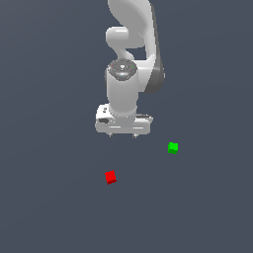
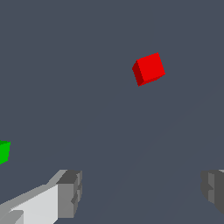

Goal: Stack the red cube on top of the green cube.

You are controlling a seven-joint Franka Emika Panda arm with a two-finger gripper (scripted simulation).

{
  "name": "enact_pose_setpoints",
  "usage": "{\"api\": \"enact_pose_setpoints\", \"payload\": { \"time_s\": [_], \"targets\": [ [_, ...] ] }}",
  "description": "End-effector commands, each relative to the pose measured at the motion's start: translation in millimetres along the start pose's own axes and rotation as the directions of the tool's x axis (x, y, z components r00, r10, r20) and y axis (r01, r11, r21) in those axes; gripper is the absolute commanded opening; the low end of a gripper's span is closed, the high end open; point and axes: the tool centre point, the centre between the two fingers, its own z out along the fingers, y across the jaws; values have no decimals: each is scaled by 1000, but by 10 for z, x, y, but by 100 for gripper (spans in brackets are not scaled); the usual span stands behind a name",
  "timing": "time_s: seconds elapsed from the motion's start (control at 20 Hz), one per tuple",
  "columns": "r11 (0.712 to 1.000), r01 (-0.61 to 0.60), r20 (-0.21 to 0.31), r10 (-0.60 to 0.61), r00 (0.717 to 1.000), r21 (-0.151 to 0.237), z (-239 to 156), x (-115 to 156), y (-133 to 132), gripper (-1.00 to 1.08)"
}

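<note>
Two tiny cubes lie apart: the red cube [image 2: 149, 68], well clear of the green cube [image 2: 4, 151], looks light and rigid, so my wide-apart gripper [image 2: 142, 192] should pinch opposite flat faces.

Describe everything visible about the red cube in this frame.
The red cube is a tiny, plain, bright red block with flat unmarked faces, one side shaded darker in the wrist view. It rests on the dark grey floor, turned slightly askew, alone: nothing touches it. The green cube lies apart, toward the exterior view's right. The open gripper is clear of it.
</note>
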Motion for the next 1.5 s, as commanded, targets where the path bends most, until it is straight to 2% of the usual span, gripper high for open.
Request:
{"api": "enact_pose_setpoints", "payload": {
  "time_s": [0.0,0.55,0.9,1.45],
  "targets": [
    [1000,0,0,0,1000,0,0,0,0,100],
    [998,57,-2,-57,998,3,173,189,120,100],
    [990,141,-6,-141,990,6,429,487,274,100],
    [962,275,-13,-274,962,11,828,1002,451,100]
  ]
}}
